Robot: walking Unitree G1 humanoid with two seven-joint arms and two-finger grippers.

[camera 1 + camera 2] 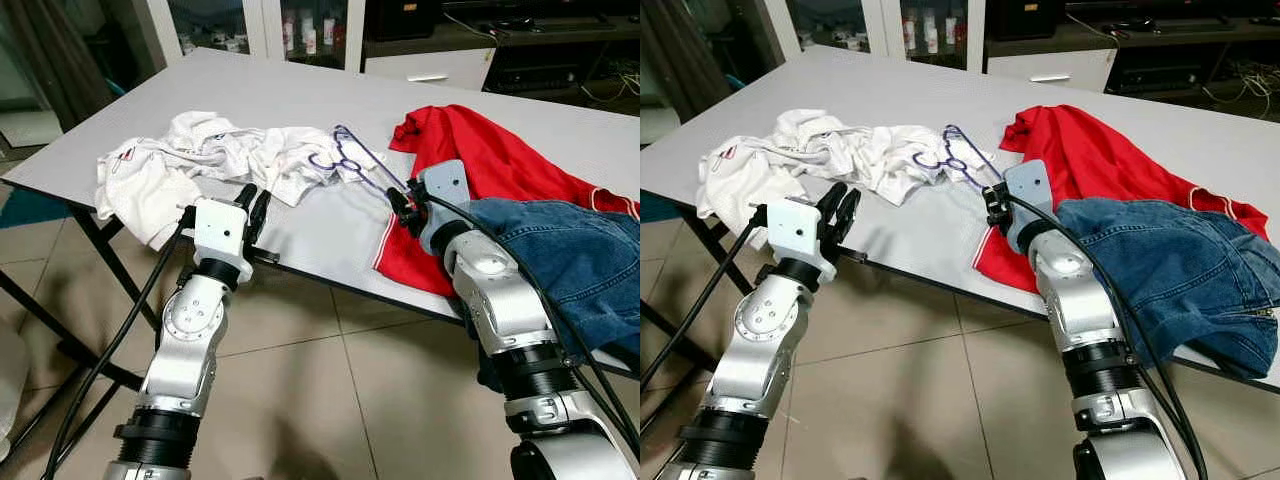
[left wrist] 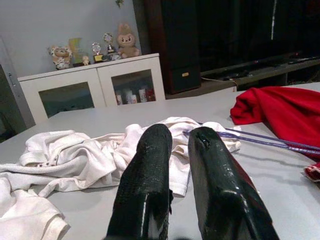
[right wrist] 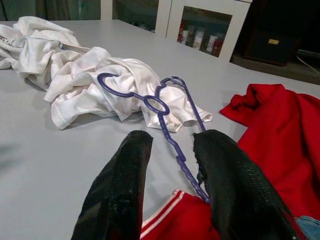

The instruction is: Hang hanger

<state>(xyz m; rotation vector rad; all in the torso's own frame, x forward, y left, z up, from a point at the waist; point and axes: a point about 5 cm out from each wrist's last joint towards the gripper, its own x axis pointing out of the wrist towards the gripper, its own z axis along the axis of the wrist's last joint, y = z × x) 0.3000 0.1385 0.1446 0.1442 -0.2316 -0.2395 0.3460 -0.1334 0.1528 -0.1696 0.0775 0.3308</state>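
A purple plastic hanger (image 1: 355, 160) is up in the air over the grey table (image 1: 300, 90) at my right gripper, its hook end in front of a crumpled white shirt (image 1: 200, 150). My right gripper (image 3: 175, 137) is well above the table at the hanger's near end and stands open. One thin arm of the hanger (image 3: 167, 125) runs between the fingers, close to one finger (image 3: 220, 165), beside the hem of a red garment (image 1: 470, 150). My left gripper (image 1: 255, 197) is at the table's front edge by the white shirt, open and holding nothing.
A pair of blue jeans (image 1: 570, 250) lies over the red garment at the right, next to my right arm. White cabinets (image 1: 430, 65) and a dark shelf unit stand behind the table. Tiled floor and black table legs (image 1: 100, 250) are below at the left.
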